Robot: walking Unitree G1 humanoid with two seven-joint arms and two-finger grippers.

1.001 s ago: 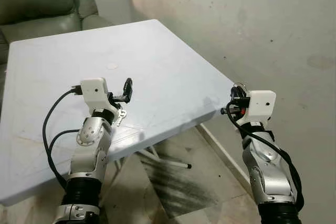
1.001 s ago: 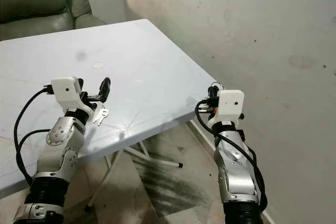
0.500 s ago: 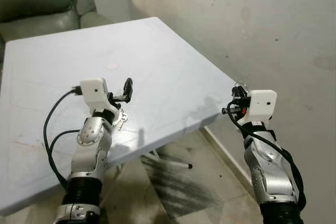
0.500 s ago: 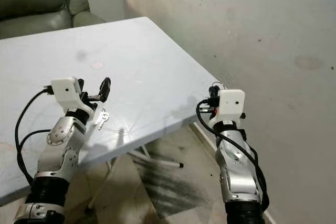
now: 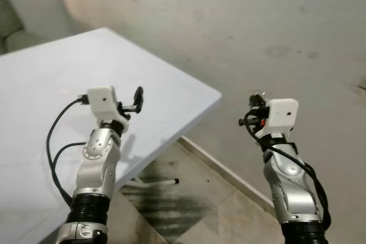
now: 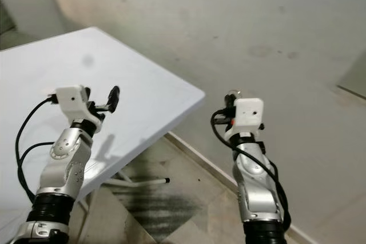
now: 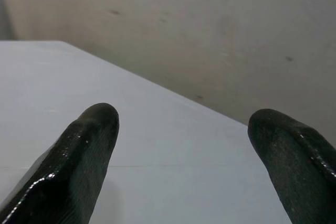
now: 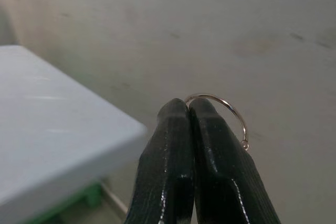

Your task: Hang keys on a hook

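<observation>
Jaws first: the right gripper is pinched fully together, both black fingers pressed flat against each other, and a thin metal key ring loops out from between the tips. So that's where the task's thing is, clamped in the right gripper and held up in the air off to the right of the tabletop's near right corner, not touching anything else. Only the ring shows; I can't make out any keys hanging from it. From the head camera the ring is just a small glint at the top of the right gripper, in front of the wall.

The left gripper is spread wide, its two fingers well apart with nothing between them. It hovers over the tabletop near the right edge, pointing across the surface toward the wall. In the head view the left gripper sits above the white table, and its arm casts a shadow on the top below it.

Around all that: a stained grey-beige wall runs behind the table's far edge and takes up most of the background. Under the table there's a tiled floor, with a white table leg lying across it. I can't spot a hook on the wall.
</observation>
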